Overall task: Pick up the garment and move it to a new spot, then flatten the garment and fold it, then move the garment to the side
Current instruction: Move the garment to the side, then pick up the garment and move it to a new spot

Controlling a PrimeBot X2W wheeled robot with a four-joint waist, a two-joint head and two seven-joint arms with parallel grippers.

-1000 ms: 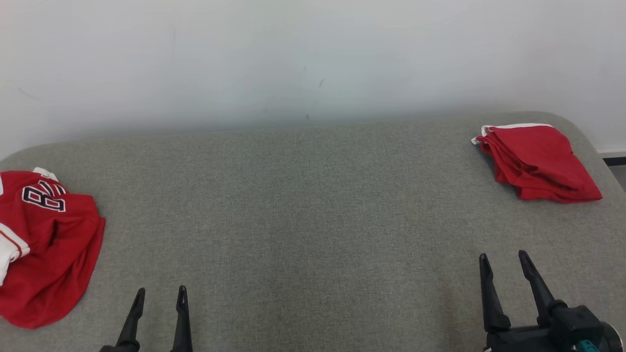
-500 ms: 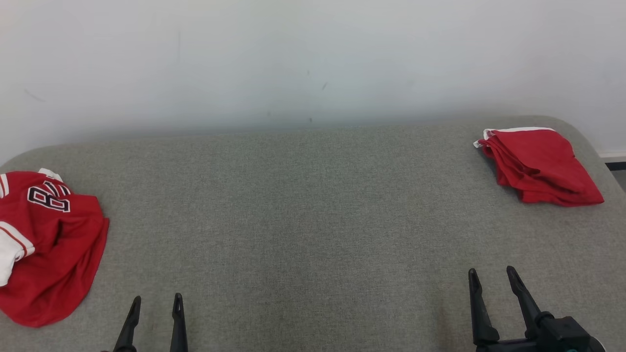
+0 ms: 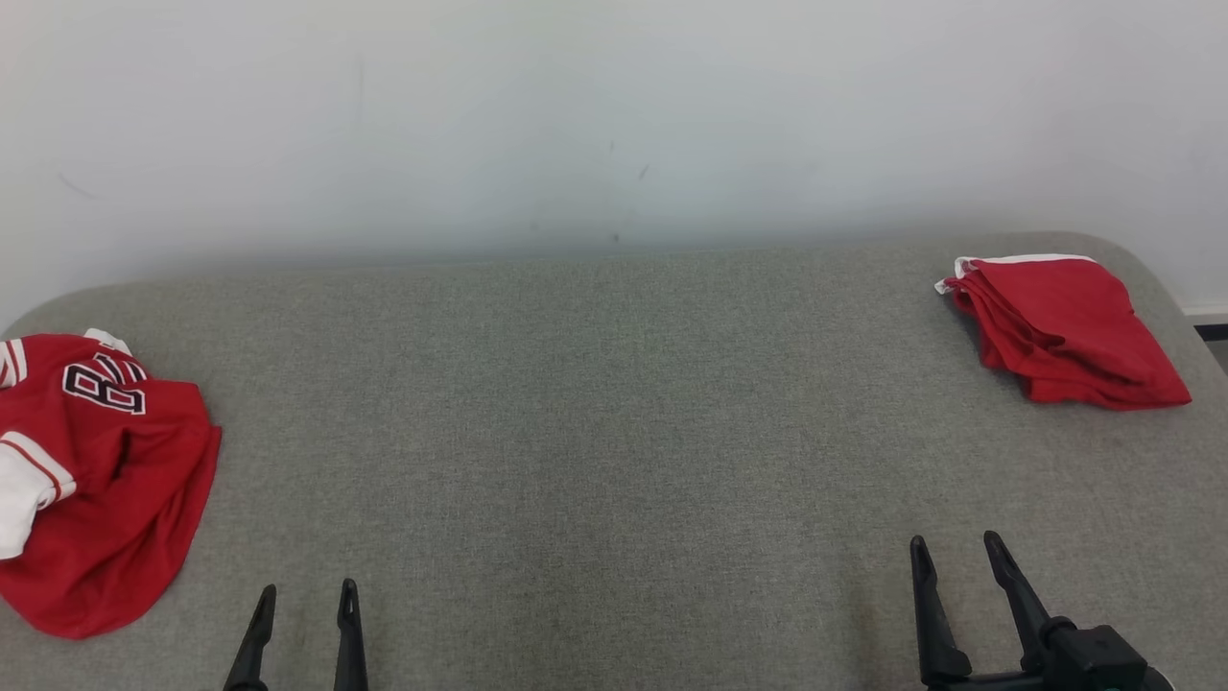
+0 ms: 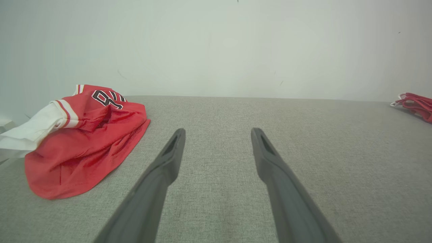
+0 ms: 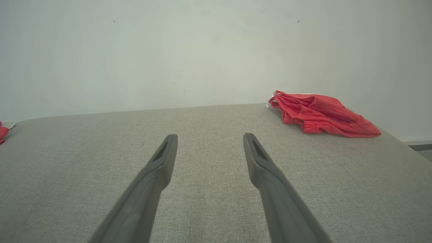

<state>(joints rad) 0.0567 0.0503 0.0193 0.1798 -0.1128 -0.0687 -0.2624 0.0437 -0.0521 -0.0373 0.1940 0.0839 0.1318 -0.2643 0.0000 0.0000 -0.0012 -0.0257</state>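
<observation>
A crumpled red jersey [image 3: 106, 480] with white sleeve trim and a black-and-white number lies at the left edge of the grey padded table [image 3: 595, 432]; it also shows as the jersey [image 4: 84, 141] in the left wrist view. A folded red garment [image 3: 1065, 331] with a white edge rests at the far right corner, seen as the folded garment [image 5: 320, 114] in the right wrist view. My left gripper [image 3: 308, 585] [image 4: 218, 130] hovers open near the front edge, right of the jersey. My right gripper [image 3: 955, 538] [image 5: 210, 135] stands open at the front right, well short of the folded garment.
A plain white wall [image 3: 614, 115] runs along the table's far side. The table's corners are rounded, and a strip of floor [image 3: 1211, 331] shows past the right edge. The wide grey middle lies between the two garments.
The head view has shifted slightly. My right gripper has drawn back toward the front edge and a little left; the left gripper has also drawn back slightly. Both garments lie as before.
</observation>
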